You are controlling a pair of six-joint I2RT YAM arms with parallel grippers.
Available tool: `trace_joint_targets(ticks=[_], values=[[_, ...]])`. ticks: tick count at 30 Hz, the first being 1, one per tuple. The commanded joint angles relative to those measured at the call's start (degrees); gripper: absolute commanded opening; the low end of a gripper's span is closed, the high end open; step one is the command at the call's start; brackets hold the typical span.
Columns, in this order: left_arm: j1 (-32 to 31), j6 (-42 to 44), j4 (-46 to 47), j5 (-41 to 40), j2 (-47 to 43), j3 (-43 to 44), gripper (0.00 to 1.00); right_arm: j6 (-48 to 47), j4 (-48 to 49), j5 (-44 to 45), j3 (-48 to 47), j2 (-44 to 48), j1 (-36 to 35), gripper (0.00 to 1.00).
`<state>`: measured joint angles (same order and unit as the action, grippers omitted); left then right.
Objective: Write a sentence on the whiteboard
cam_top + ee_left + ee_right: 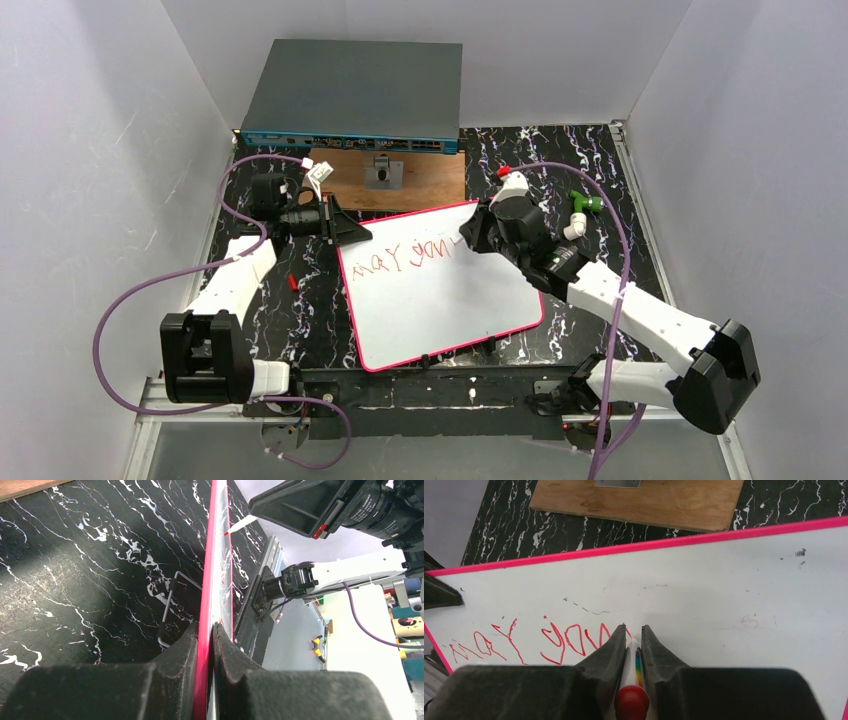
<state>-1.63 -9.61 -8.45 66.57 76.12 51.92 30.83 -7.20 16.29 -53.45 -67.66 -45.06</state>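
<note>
The whiteboard (450, 300) with its pink rim lies tilted on the black marble table. The red sentence (400, 258) runs along its far edge as a few scrawled words, also seen close up as the sentence (549, 640). My left gripper (345, 228) is shut on the board's far-left corner, its fingers (186, 645) pinching the pink rim (215, 555). My right gripper (472, 235) is shut on a white marker (630, 656) with a rainbow stripe and a red end. The marker's tip (227, 532) touches the whiteboard (724, 590) at the end of the last word.
A brown wooden board (420, 178) lies just behind the whiteboard, with a blue-grey box (355, 95) beyond it. A green and white object (583, 205) sits far right. A small red cap (292, 282) lies left of the board. A bent metal wire frame is under the whiteboard.
</note>
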Motion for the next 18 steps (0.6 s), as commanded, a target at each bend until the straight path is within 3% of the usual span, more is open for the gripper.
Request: trace_joint_targets(ticks=[1,18], values=[[-1.1,9.34,-1.04,-10.58,-0.75,0.11,0.0,1.3,0.07,0.05,2.68,3.68,0.18,0.01],[-1.39,9.39,-1.28,-10.76,-1.05,-0.03,0.0,1.02,1.17,-0.8,1.97,2.07,0.22,0.01]])
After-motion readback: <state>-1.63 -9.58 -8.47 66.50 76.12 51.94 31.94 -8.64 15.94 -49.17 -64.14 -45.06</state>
